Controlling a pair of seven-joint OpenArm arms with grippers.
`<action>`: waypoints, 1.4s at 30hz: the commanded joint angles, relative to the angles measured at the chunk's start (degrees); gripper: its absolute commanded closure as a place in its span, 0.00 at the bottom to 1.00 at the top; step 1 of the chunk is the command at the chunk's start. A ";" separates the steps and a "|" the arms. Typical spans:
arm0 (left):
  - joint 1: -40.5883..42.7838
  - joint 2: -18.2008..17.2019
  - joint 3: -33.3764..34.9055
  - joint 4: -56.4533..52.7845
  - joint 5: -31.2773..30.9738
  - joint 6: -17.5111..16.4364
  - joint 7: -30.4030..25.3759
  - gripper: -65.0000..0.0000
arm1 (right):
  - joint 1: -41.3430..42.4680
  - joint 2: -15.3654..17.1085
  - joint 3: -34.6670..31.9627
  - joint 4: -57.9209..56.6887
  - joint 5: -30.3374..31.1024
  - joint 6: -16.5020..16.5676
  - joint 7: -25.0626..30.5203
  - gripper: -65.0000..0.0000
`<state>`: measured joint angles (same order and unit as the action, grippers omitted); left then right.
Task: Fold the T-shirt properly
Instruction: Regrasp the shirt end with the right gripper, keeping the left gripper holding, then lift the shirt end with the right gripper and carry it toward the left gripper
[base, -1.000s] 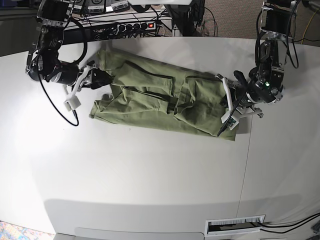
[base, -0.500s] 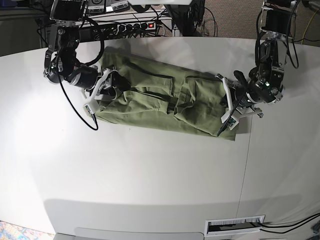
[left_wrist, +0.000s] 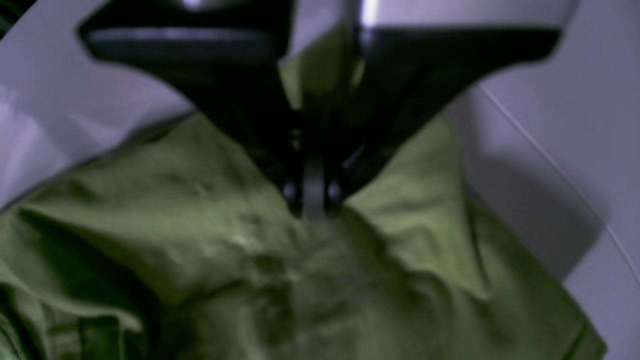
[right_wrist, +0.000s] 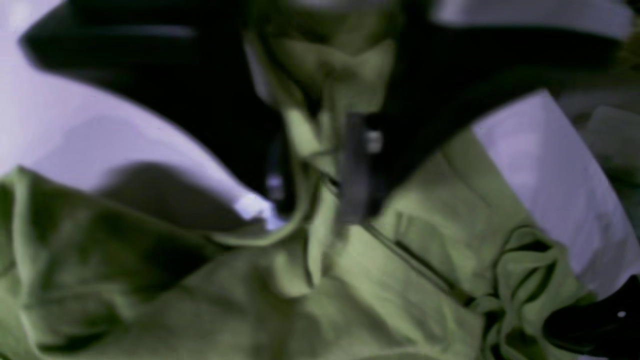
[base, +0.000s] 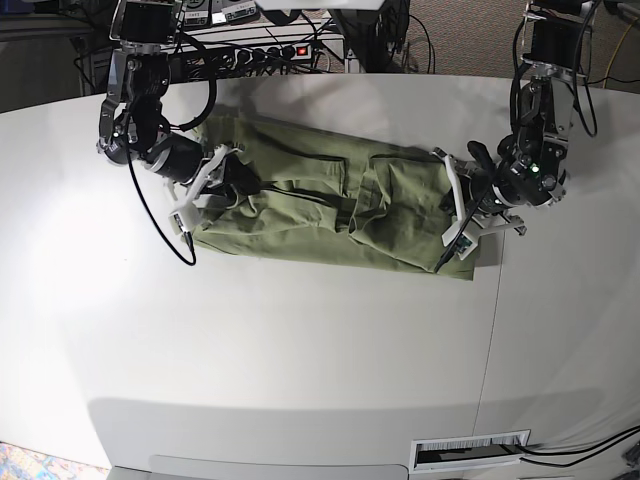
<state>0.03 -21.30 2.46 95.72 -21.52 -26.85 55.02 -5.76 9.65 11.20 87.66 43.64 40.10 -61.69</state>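
Note:
The sage-green T-shirt (base: 320, 200) lies crumpled in a long band across the far half of the white table (base: 300, 350). My right gripper (base: 215, 180), on the base view's left, is closing on the shirt's left end; in the right wrist view a fold of green cloth (right_wrist: 320, 150) sits between the dark fingers (right_wrist: 357, 170). My left gripper (base: 462, 215), on the base view's right, holds up the shirt's right end; in the left wrist view its fingers (left_wrist: 312, 192) are closed together on the cloth (left_wrist: 300, 280).
A power strip (base: 270, 50) and tangled cables lie beyond the table's far edge. A white slotted vent (base: 470, 452) sits at the near right edge. A seam line (base: 493, 330) runs down the table's right part.
My right gripper has moved rightward over the shirt's left end. The left arm has not moved.

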 joint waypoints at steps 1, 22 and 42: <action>-0.66 -0.46 -0.37 0.87 -1.62 -0.26 -1.01 1.00 | 0.37 0.35 0.15 0.33 0.48 -0.10 -0.72 0.91; 2.56 2.49 -0.33 0.87 -10.25 -3.26 -1.03 1.00 | 4.31 1.73 11.17 7.89 3.37 -0.10 -9.01 1.00; 6.80 14.75 0.83 0.87 -8.66 -6.88 -1.25 1.00 | 5.01 -1.25 11.08 8.04 18.08 -0.10 -12.41 1.00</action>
<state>7.44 -6.70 3.11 95.72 -29.56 -33.32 54.35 -1.72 7.79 22.17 94.63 59.81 39.88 -75.18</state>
